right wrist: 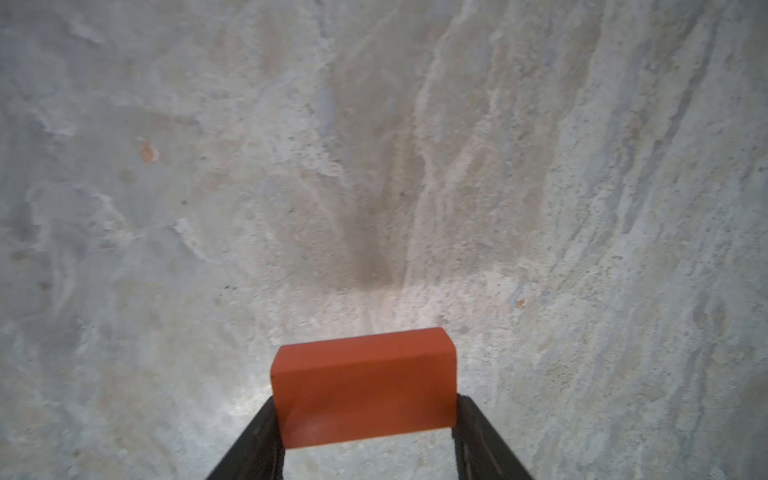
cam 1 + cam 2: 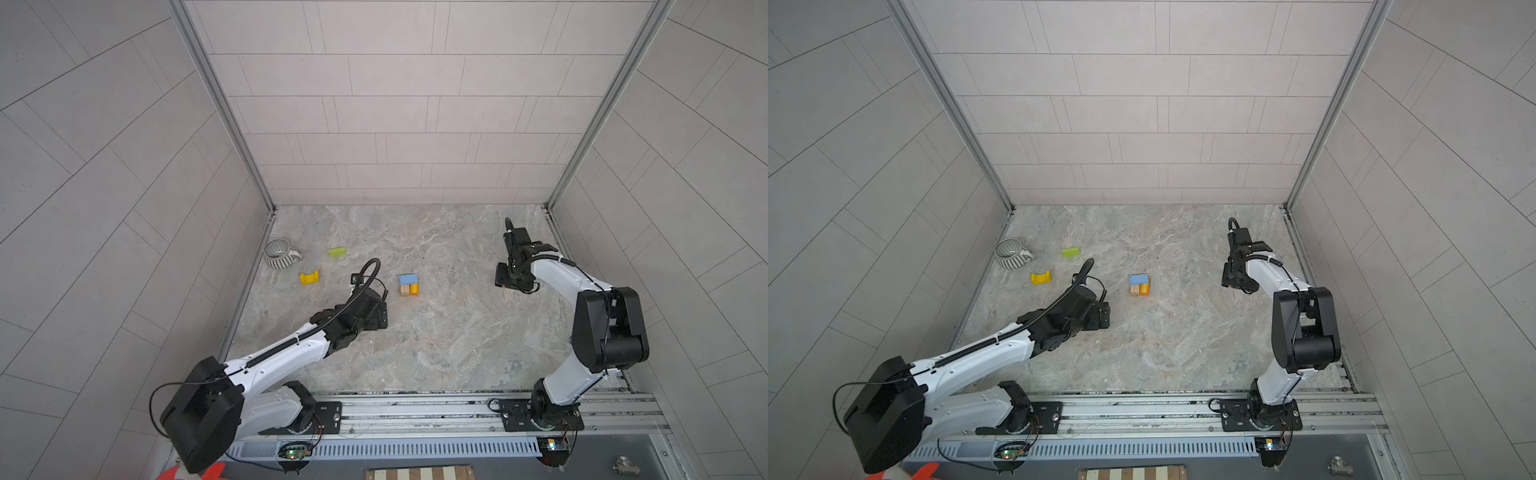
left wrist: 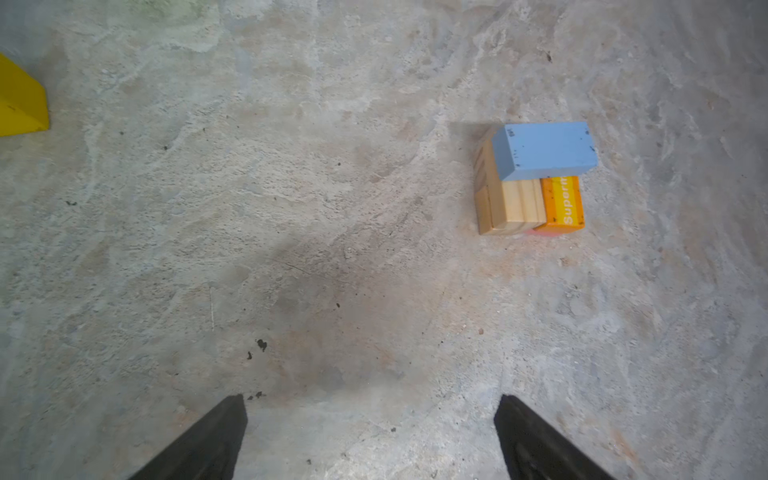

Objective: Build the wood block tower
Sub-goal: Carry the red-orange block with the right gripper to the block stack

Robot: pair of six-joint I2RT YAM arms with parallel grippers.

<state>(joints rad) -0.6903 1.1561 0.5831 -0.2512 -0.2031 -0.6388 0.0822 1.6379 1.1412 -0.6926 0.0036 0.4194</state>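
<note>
The wood block tower [image 2: 409, 284] [image 2: 1139, 285] stands mid-table: a blue block [image 3: 544, 149] lies across a tan block [image 3: 515, 203] and an orange block [image 3: 565, 203], with a sliver of pink-red beneath. My left gripper [image 3: 370, 401] [image 2: 380, 318] hovers open and empty, a little left of and nearer than the tower. My right gripper [image 1: 365, 415] [image 2: 509, 282] is at the right side, shut on a red-orange block [image 1: 365, 386] that sits crosswise between its fingers. A yellow arch piece [image 2: 309, 277] [image 2: 1041, 277] and a green block [image 2: 337, 252] [image 2: 1071, 252] lie loose at the left.
A grey ribbed mug [image 2: 280, 252] [image 2: 1011, 253] stands near the left wall, beyond the yellow arch. Tiled walls close the table on three sides. A metal rail [image 2: 415, 409] with both arm bases runs along the front edge.
</note>
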